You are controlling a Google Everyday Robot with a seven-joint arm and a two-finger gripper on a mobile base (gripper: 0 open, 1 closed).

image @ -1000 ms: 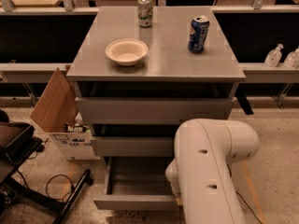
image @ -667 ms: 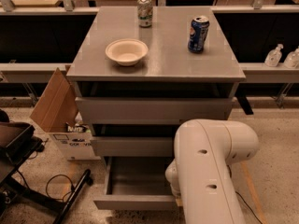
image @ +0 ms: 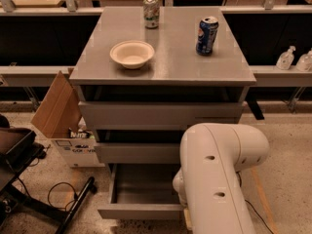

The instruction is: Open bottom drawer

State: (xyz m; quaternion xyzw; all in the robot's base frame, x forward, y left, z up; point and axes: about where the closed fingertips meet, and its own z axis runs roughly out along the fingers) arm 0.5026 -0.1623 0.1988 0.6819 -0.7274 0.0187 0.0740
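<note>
Though filling the near right corner, hides the gripper partly behind the white arm (image: 217,179); cannot tell how wide the grip stands, or whether it has hold of anything. Judging by the arm's reach, puts the gripper low, at the right end of the bottom drawer (image: 139,185). Shows no change against a second ago: same arm pose, same drawer pulled out toward the camera, with its plain grey floor open to view. Reads, then, as a task still under way, with probably a grasp coming next. Bends the arm at a rounded elbow, one link rising from the lower edge, the other end swung out to the right. Covers the drawer's right side and part of the middle drawer front (image: 139,152). Above, leaves the top drawer front (image: 161,115) set back like the middle one. Farther off, on the cabinet top (image: 170,67), finds a pale bowl (image: 131,53) at left, a blue can (image: 207,35) at right and a green-and-white can (image: 151,11) by the rear edge, all well apart.
</note>
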